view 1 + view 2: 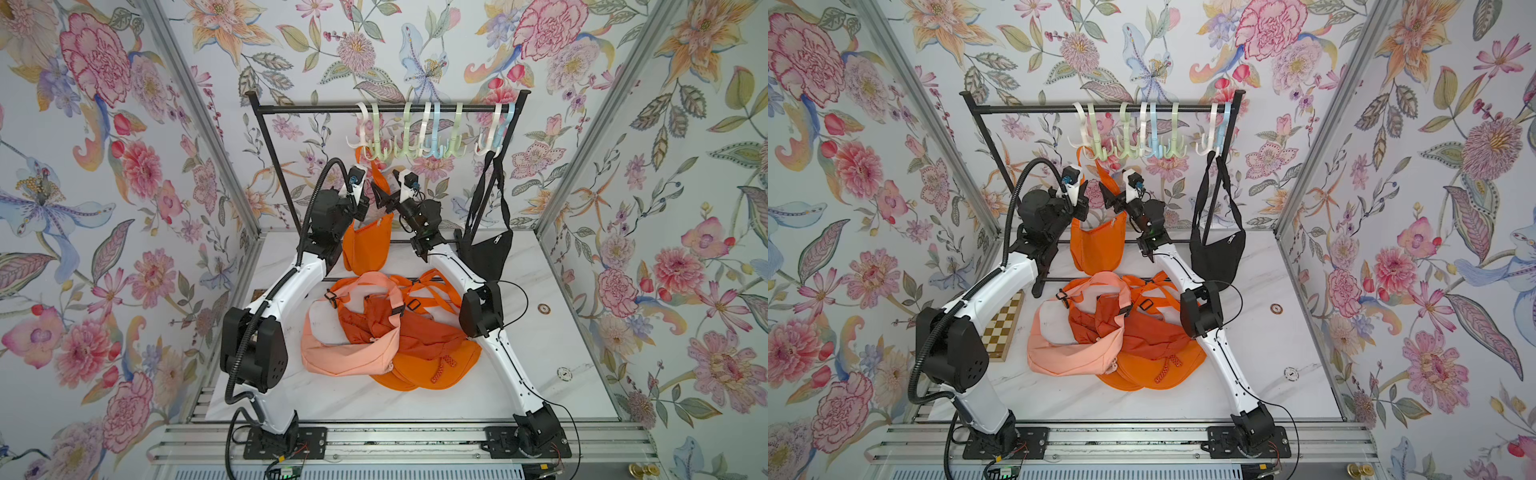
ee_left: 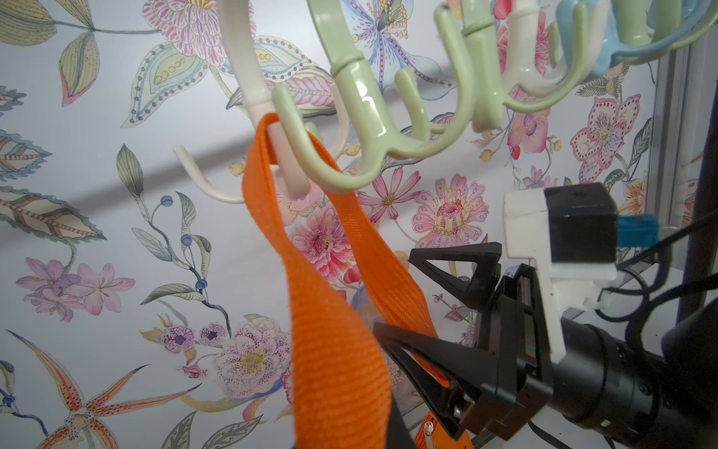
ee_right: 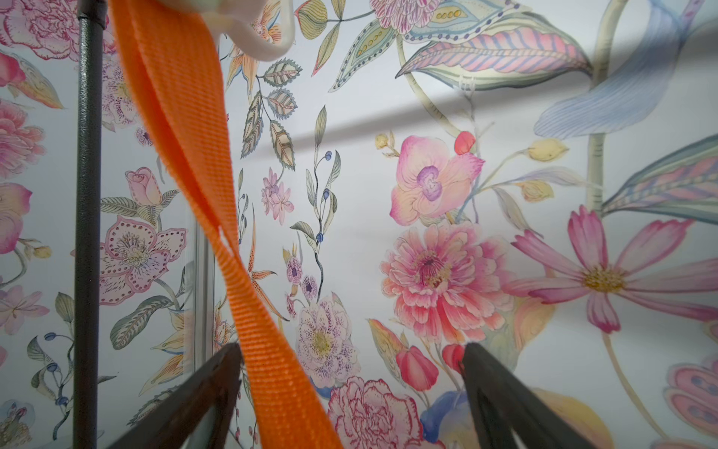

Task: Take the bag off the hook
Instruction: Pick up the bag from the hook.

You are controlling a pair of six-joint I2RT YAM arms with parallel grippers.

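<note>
An orange bag (image 1: pixel 368 245) hangs by its orange strap (image 2: pixel 268 186) from the white hook (image 2: pixel 289 171) at the left end of the rack. The strap loops over the hook and drops in two strands. One strand runs down into my left gripper (image 1: pixel 1083 192), which is shut on it; its jaws are mostly hidden behind the webbing. My right gripper (image 3: pixel 349 361) is open just below the hook. The other strand (image 3: pixel 248 295) passes between its fingers, close to one of them. The right gripper (image 2: pixel 396 291) also shows in the left wrist view, jaws spread around that strand.
Green, white and blue hooks (image 1: pixel 415 141) crowd the black rail (image 1: pixel 311 110) right beside the white one. A black bag (image 1: pixel 490 249) hangs at the rack's right end. A pile of peach and orange bags (image 1: pixel 374 332) lies on the table between the arms. A checkerboard (image 1: pixel 1003 328) lies at the left.
</note>
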